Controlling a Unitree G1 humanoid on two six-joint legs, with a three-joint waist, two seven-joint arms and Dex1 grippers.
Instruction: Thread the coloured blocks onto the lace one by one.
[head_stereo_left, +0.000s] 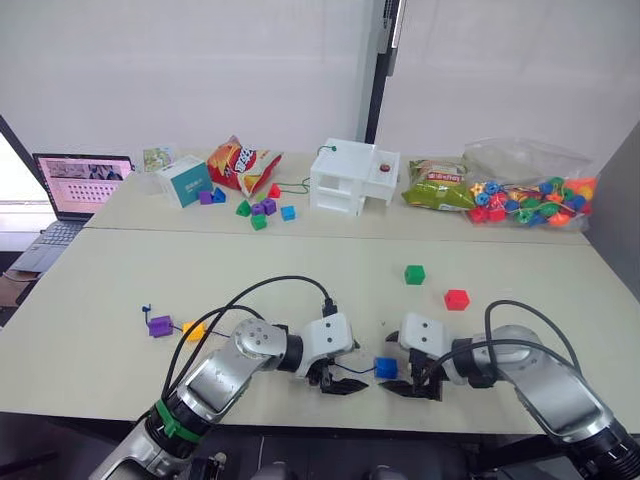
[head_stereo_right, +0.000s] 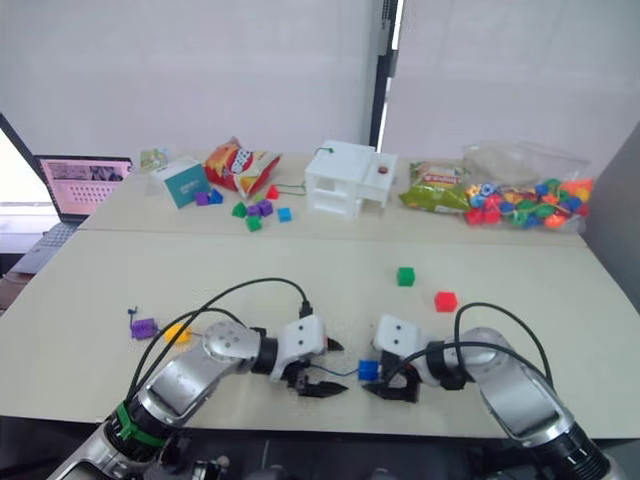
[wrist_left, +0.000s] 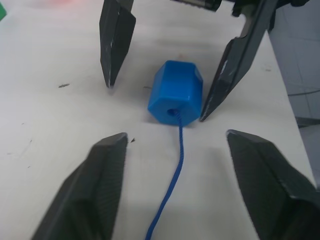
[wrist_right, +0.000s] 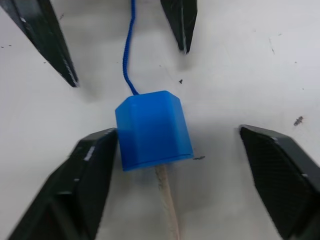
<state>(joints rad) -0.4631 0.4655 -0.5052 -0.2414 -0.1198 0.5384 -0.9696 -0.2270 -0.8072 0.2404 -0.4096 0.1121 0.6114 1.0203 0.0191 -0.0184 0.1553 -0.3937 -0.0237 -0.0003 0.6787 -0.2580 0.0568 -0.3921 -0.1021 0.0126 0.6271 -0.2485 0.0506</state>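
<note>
Bare table (head_stereo_left: 300, 290) lies open around both spread grippers, while the blue block (wrist_left: 176, 99), threaded on the lace (wrist_left: 172, 185), sits between the left gripper (wrist_left: 175, 165) fingers' tips and the right gripper (wrist_right: 175, 165) fingers.

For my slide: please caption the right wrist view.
Blue block threaded on the lace, pale tip emerging between open right hand fingers.

- The lace (wrist_left: 176, 165) ran out of the left wrist view's lower edge, so its far length went unseen.
- Its pale tip (wrist_right: 166, 200) was cut off by the right wrist view's edge.
- Inside the blue block (wrist_right: 152, 128), the lace's passage was hidden.
- Whether the purple block (head_stereo_left: 159, 325) and yellow-orange block (head_stereo_left: 193, 330) sat on the lace was too small to tell.
</note>
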